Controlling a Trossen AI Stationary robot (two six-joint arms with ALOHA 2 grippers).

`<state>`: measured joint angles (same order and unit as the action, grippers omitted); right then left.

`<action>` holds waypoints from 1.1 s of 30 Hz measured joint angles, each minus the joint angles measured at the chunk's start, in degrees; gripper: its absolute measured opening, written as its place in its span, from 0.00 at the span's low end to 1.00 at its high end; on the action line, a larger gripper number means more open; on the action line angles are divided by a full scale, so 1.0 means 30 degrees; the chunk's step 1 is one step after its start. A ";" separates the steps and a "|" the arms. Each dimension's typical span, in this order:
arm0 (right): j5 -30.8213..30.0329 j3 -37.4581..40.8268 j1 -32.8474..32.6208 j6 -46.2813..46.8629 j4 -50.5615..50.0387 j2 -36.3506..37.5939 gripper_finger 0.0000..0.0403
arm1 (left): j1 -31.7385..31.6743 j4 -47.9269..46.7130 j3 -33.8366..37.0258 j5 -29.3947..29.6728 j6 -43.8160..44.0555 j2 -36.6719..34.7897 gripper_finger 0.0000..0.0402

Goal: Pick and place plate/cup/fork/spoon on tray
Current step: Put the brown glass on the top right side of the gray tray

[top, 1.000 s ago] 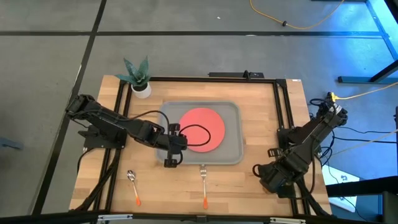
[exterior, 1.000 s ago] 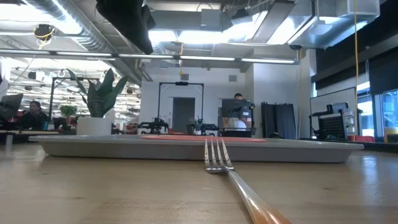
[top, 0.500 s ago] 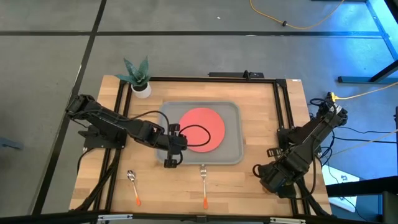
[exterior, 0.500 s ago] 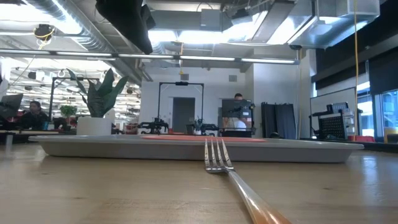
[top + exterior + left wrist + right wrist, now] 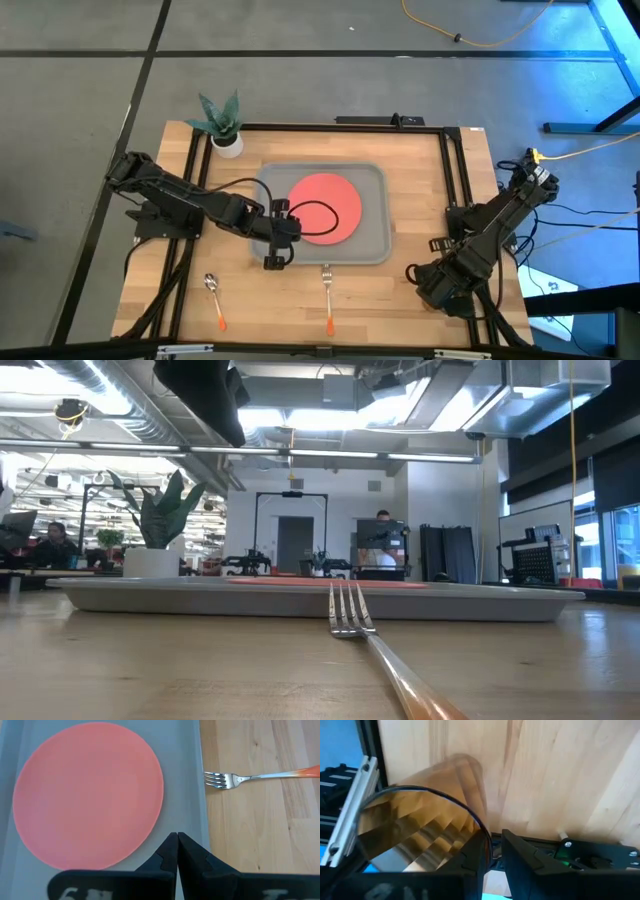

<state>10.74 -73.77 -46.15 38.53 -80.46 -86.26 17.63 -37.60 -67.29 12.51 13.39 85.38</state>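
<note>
1. The left gripper (image 5: 177, 845) is seen with its fingers pressed together on nothing; it is held over the near rim of the tray (image 5: 375, 215), just beside the plate (image 5: 310, 195).
2. The right gripper (image 5: 492, 852) is closed on the wall of the cup (image 5: 415, 825), which is carried tilted at the table's right front corner, well apart from the tray.
3. Little shift is found against the pictures of a second ago; the left arm is held as it was; the right arm is just starting to move, with the cup's carry to the tray as the step in hand.
4. The plate is already laid flat in the tray; the fork (image 5: 327, 290) is left on the table (image 5: 420, 190) just in front of the tray's near rim, tines towards it; the spoon (image 5: 213, 295) is left farther to the left.
5. A potted plant (image 5: 226, 140) is stood by the tray's far left corner; beyond the pale wooden top an open workshop is seen, with a seated person (image 5: 52, 542) at a desk.
</note>
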 joint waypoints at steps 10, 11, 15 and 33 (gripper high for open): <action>-0.0056 0.2261 0.0398 0.0061 0.1992 0.0000 0.09 | 0.0000 0.0105 0.0000 0.0000 0.0036 0.0000 0.00; -0.0073 0.2380 0.0525 0.0078 0.1834 0.0004 0.05 | 0.0000 0.0135 0.0000 0.0000 0.0058 0.0000 0.00; -0.0138 0.2484 0.0930 0.0050 0.1761 0.0073 0.03 | 0.0000 0.0249 0.0000 -0.0014 0.0058 0.0000 0.00; -0.2093 -0.1788 0.6267 -0.4942 -0.2329 -0.0019 0.02 | 0.0007 0.0260 0.0000 -0.0587 -0.0017 0.0000 0.00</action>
<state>4.46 -79.14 -27.35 23.70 -87.45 -86.32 17.65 -36.83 -67.29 10.75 13.34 85.38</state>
